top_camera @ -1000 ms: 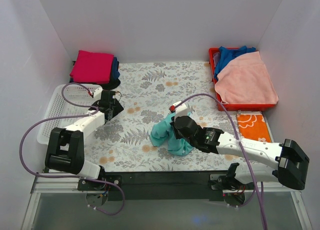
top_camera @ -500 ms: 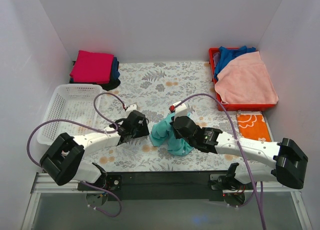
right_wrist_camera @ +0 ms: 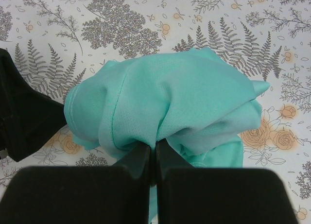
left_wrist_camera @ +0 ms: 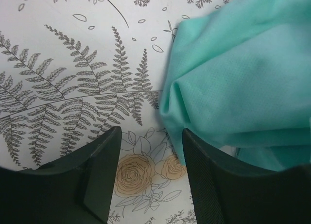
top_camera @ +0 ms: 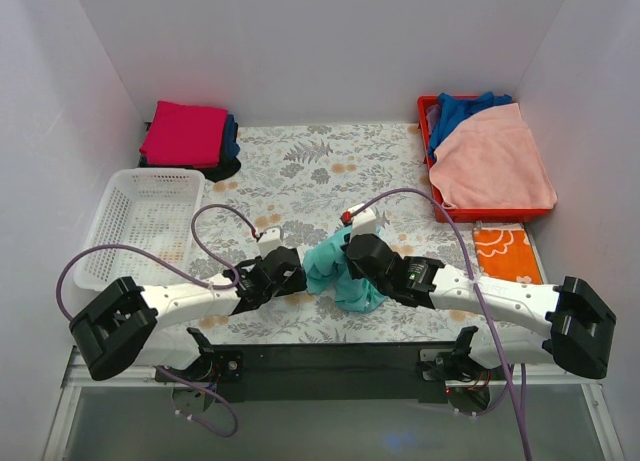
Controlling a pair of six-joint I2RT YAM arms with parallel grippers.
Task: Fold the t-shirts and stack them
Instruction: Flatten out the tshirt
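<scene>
Teal t-shirt (right_wrist_camera: 170, 97) seemingly pinched by right gripper (right_wrist_camera: 155, 152) (wrist view only).

The mint-teal t-shirt (left_wrist_camera: 243, 73) runs off the left wrist view's top and right edges. From above, the magenta t-shirt (top_camera: 184, 133) covers 2 darker shirts (top_camera: 231, 137), only their right edges showing, and a peach cloth (top_camera: 492, 166) hides most of the red bin (top_camera: 490, 215).

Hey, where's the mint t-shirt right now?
In the top view the mint t-shirt is bunched centre-front on the table, pinched by the right gripper, with the left gripper open at its left edge.
</scene>
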